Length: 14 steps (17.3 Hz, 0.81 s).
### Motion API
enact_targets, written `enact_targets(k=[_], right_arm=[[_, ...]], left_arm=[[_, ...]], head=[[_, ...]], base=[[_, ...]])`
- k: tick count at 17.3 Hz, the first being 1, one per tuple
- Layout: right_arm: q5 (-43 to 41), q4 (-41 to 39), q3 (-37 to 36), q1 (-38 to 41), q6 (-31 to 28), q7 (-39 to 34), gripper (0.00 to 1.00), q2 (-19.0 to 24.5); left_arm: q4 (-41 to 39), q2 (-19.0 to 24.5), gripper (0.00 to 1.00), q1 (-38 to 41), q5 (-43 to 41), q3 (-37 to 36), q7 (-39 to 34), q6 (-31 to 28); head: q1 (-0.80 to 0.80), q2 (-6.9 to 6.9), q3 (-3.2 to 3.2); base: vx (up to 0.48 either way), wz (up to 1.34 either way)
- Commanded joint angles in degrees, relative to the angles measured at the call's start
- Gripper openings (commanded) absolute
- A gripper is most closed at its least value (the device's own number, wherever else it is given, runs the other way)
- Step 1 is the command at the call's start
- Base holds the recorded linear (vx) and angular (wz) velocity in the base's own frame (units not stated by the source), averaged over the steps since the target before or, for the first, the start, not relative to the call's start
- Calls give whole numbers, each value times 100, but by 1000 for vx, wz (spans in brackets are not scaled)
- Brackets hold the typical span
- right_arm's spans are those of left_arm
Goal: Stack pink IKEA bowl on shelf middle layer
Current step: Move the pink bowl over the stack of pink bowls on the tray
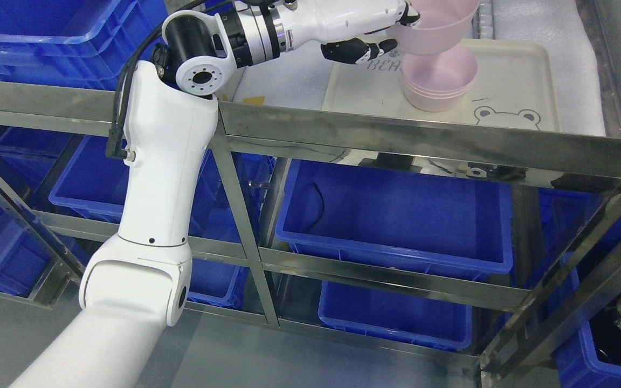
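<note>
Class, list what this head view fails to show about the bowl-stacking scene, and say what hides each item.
- Held pink bowl: its rim is cut off by the top edge.
- Left hand: the upper fingers are partly hidden behind the bowl.
- Print on the cream tray: covered by the hand and the stacked pink bowls.
- Right arm: not in view.

White robot left arm [165, 161] reaching up from lower left over a steel shelf [407, 137], left hand [380, 32] gripping a pink bowl [440, 27] by its rim, held above a stack of pink bowls [440, 81] on a cream tray [510, 86], blue bins [397, 226] on lower shelves.
</note>
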State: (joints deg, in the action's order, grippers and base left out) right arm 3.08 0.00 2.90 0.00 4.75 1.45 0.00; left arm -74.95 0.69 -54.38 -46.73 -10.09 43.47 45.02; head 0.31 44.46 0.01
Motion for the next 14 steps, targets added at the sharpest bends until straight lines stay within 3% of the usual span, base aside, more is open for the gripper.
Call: enact_targets(k=[1, 6, 14], right_arm=[[0, -100, 0, 132, 0, 4, 100, -100], [0, -100, 0, 132, 0, 4, 100, -100], [0, -100, 0, 132, 0, 4, 100, -100]], left_arm=[[683, 134, 5, 103, -336, -106, 4, -2], [1613, 31, 4, -326, -758, -239, -58, -2], [2441, 31, 4, -960, -908, -695, -181, -2]], head=[[0, 0, 0], [0, 0, 0], [0, 0, 0]], base=[[7, -81], [-5, -55], [-2, -87]])
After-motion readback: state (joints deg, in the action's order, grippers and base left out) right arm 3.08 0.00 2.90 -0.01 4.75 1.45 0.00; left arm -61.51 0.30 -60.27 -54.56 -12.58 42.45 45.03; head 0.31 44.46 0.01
